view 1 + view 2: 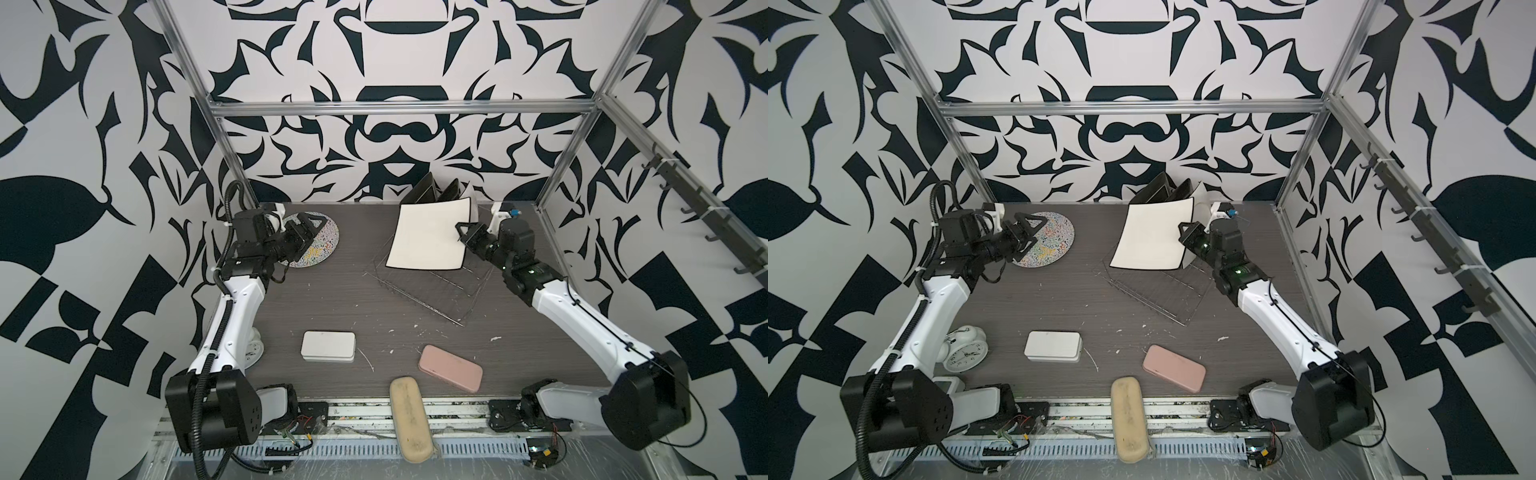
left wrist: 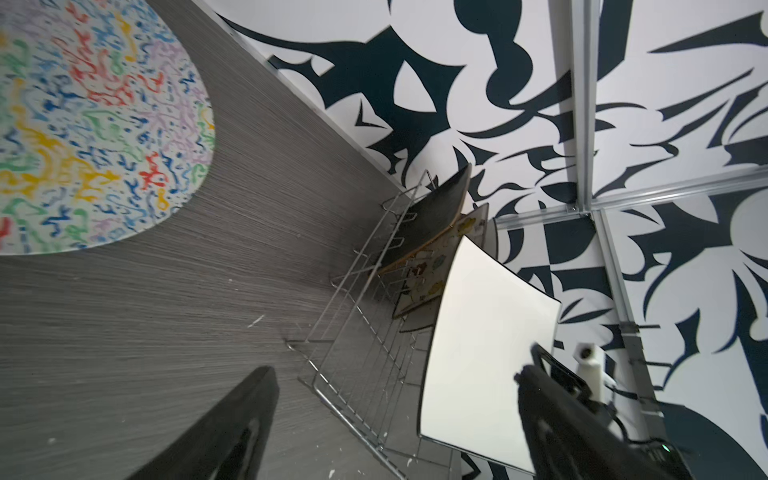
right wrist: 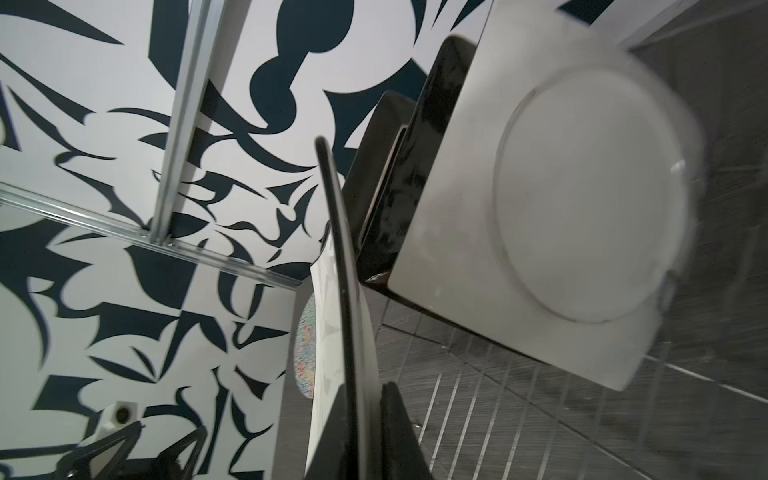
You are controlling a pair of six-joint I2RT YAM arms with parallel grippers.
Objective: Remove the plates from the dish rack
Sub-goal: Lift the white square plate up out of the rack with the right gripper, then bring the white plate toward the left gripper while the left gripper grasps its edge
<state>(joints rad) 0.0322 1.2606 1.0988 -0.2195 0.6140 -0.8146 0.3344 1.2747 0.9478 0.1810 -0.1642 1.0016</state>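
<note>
Currently right fingers pinch white plate by one rim over rack, left fingers wide, empty; thin grip may slip, dropping it onto racked plates.

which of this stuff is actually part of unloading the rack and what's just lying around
Job: dish rack; white square plate in the right gripper; black plates in the rack; round squiggle plate.
Lying about: white tin; pink case; beige case; alarm clock.
</note>
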